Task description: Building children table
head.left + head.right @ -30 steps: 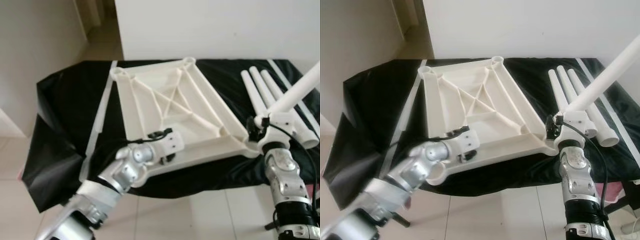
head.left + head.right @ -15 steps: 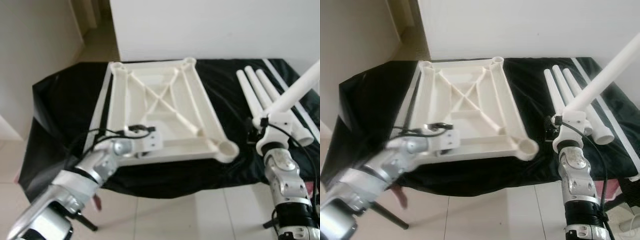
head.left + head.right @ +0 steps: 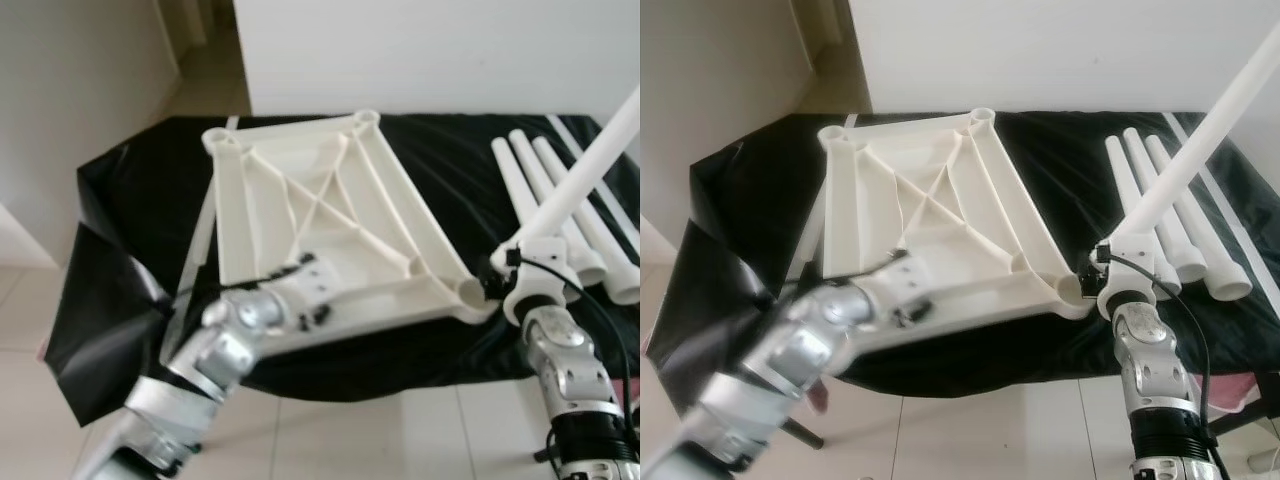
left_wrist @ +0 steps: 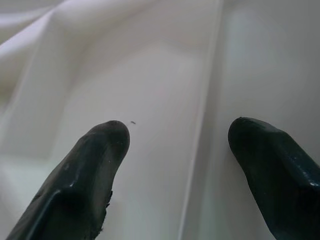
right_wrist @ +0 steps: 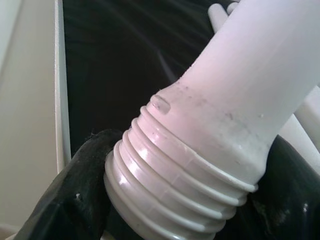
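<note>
A white ribbed tabletop (image 3: 330, 170) lies upside down on the black cloth. My left gripper (image 3: 312, 300) rests on its near edge. In the left wrist view the two black fingers (image 4: 100, 150) stand apart on either side of a thin rib, so the gripper (image 4: 177, 130) is open. My right gripper (image 3: 525, 268) is shut on a white table leg (image 3: 590, 160) that slants up to the right. The leg's threaded end (image 5: 165, 170) sits between the fingers, close beside the tabletop's near right corner socket (image 3: 470, 291).
Three more white legs (image 3: 545, 200) lie side by side on the cloth at the right. A long white strip (image 3: 200, 250) lies along the tabletop's left side. The black cloth (image 3: 130, 220) hangs over the front edge above the tiled floor (image 3: 400, 440). A white wall stands behind.
The tabletop has turned under my left gripper, and its near right corner socket now lies closer to the leg in my right gripper. The camera has shifted too.
</note>
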